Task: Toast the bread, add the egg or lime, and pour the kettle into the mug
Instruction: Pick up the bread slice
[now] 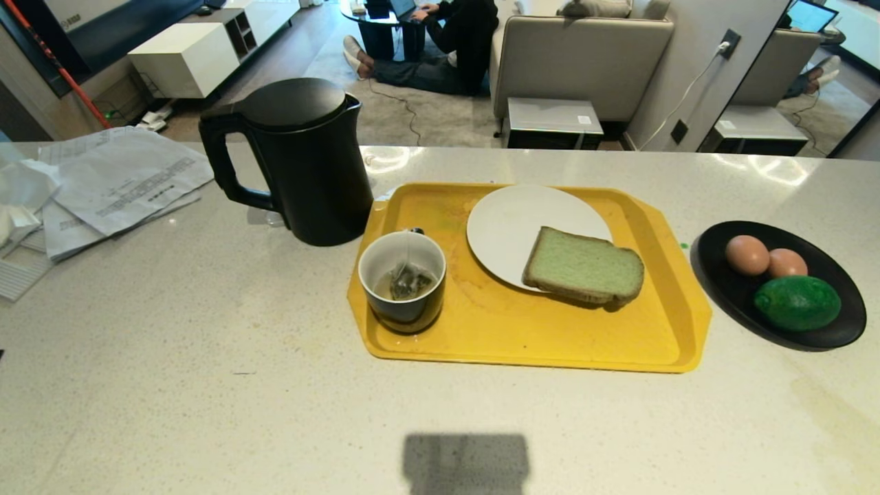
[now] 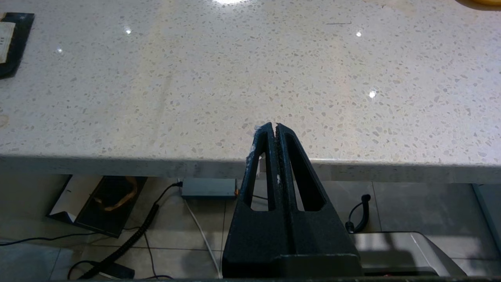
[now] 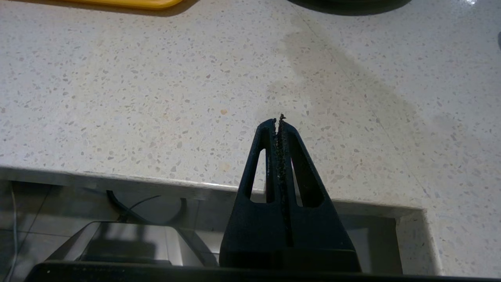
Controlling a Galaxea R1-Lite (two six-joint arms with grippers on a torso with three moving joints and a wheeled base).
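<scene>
Head view, near to far: mug (image 1: 403, 281) with tea bag sitting on yellow tray (image 1: 660, 337); bread (image 1: 583, 266) lying half on white plate (image 1: 509, 223); lime (image 1: 797, 302) and two eggs (image 1: 747, 254) resting in black dish (image 1: 722, 292) right of tray; kettle (image 1: 302, 158) standing behind mug on desk (image 1: 206, 385). Left gripper (image 2: 276, 127) and right gripper (image 3: 280, 122) hovering at desk's near edge, jaws closed, empty.

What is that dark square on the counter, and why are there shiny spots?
Head view: the dark square on the counter looks like a shadow; ceiling light glares behind the tray. Left wrist view: small bright glints dot the stone beyond the shut claw.
</scene>
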